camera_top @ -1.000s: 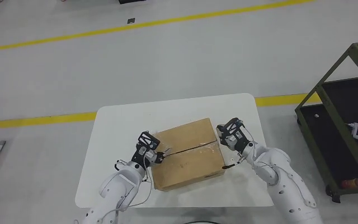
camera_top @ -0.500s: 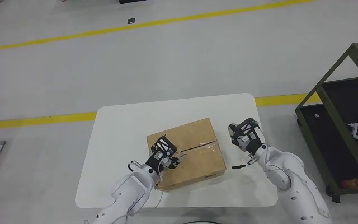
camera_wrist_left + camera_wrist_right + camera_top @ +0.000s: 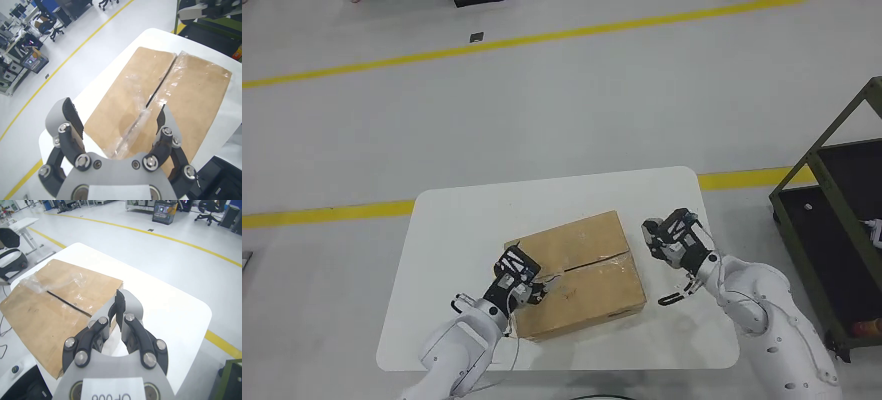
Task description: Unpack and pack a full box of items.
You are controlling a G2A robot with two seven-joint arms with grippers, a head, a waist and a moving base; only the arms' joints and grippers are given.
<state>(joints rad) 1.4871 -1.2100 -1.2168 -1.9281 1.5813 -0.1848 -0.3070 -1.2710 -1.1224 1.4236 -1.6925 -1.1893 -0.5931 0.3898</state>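
To me the box reads as plain brown cardboard, matt and dry, with clear plastic tape along its seam, glossy and crumpled. The table looks smooth, white, faintly sheened. The left gripper has dull grey metal fingers with black, rough-grained pads — the right gripper looks alike

A white table with rounded corners stood on a pale grey floor. A yellow floor line ran out from both sides of the table near its far edge. A second yellow line lay well beyond the table, with a small dark floor plate just beside it. A dark green cart stood off the table's right side, apart from it. Far beyond the table were black office chairs and a lit computer case.
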